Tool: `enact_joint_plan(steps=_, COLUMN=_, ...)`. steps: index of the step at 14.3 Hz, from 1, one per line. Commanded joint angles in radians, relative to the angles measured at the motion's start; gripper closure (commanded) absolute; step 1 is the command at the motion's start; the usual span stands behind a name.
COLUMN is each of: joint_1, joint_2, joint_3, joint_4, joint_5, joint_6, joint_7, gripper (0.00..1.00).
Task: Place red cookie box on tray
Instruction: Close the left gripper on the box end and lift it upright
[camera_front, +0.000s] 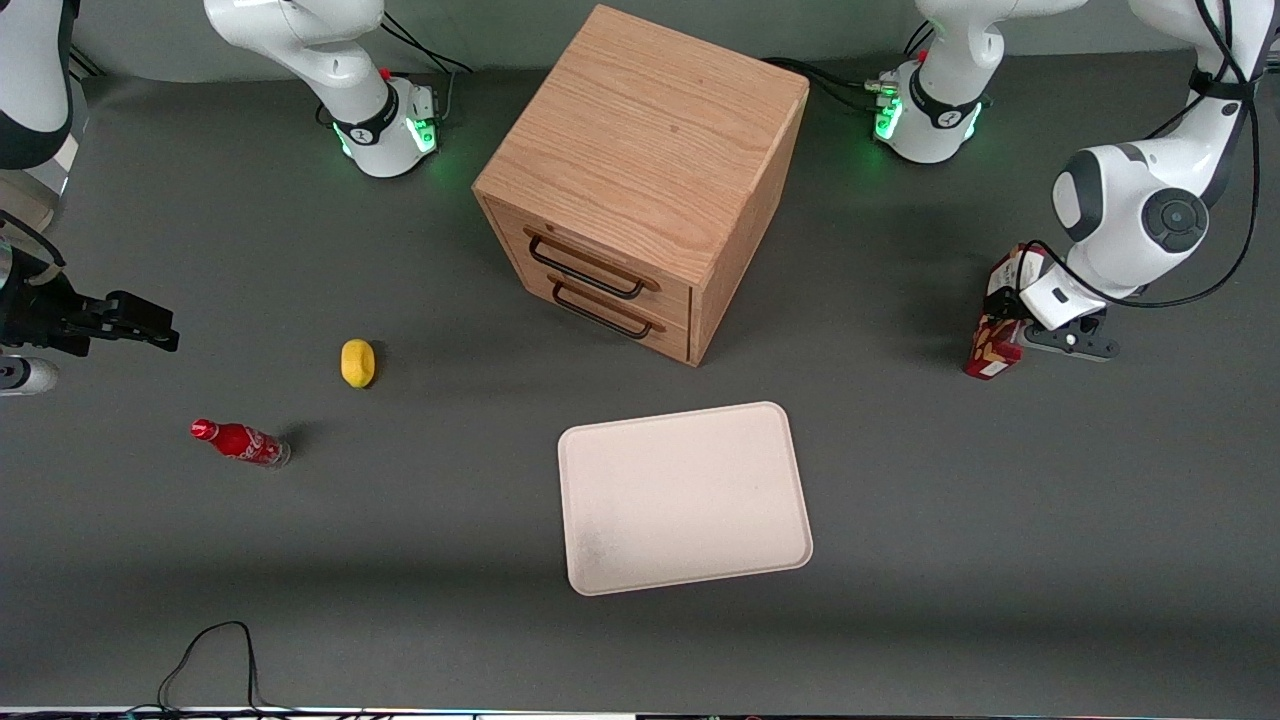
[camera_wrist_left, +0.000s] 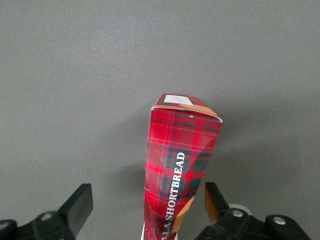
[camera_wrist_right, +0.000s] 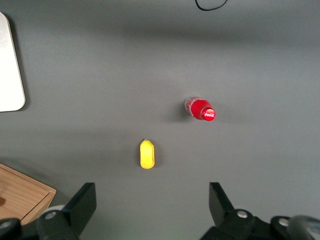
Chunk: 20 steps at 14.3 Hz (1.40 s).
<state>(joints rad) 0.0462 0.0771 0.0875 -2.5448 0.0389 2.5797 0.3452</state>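
**A:** Where's my gripper against the box?

**B:** I read it from the wrist camera: the red cookie box stands directly between my fingers, its long axis running away from the palm, white-patched end panel nearest the camera. The jaws are spread wide, a clear gap on one side and a much narrower one on the other. Nothing gripped yet, as far as I can tell.

**A:** And on the table?

**B:** From the front, the box stands at the working arm's end, tilted a little, with my gripper low around its upper part. The wrist is bent over it, forearm rising steeply away.

**A:** The tray?

**B:** The tray lies well apart, nearer the front camera than the wooden drawer cabinet. I'd close first, then carry toward the table's middle.
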Motion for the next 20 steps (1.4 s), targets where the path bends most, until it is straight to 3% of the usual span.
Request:
enact_joint_plan(steps=1, joint_1=0.003, joint_2=-0.013, joint_3=0.003, joint_4=-0.009, joint_5=-0.005, joint_6=0.005, joint_7=0.024, gripper=0.00)
enact_joint_plan(steps=3, joint_1=0.014, joint_2=-0.014, joint_3=0.003, joint_4=-0.009, joint_5=-0.005, joint_6=-0.001, joint_7=0.025, gripper=0.01)
enact_joint_plan(steps=4, joint_1=0.014, joint_2=-0.016, joint_3=0.003, joint_4=-0.009, joint_5=-0.007, joint_6=-0.004, joint_7=0.025, gripper=0.14)
enact_joint_plan(steps=5, joint_1=0.015, joint_2=-0.020, joint_3=0.003, joint_4=-0.012, joint_5=-0.008, joint_6=-0.006, joint_7=0.029, gripper=0.93)
enact_joint_plan(steps=6, joint_1=0.017, joint_2=-0.023, joint_3=0.003, joint_4=-0.015, joint_5=-0.026, joint_6=-0.013, joint_7=0.022, gripper=1.00)
enact_joint_plan(steps=16, joint_1=0.024, joint_2=-0.028, joint_3=0.003, joint_4=-0.011, joint_5=-0.028, joint_6=-0.023, joint_7=0.032, gripper=1.00)
enact_joint_plan(steps=20, joint_1=0.024, joint_2=-0.063, joint_3=0.001, joint_4=0.029, joint_5=-0.030, joint_6=-0.126, joint_7=0.032, gripper=1.00)
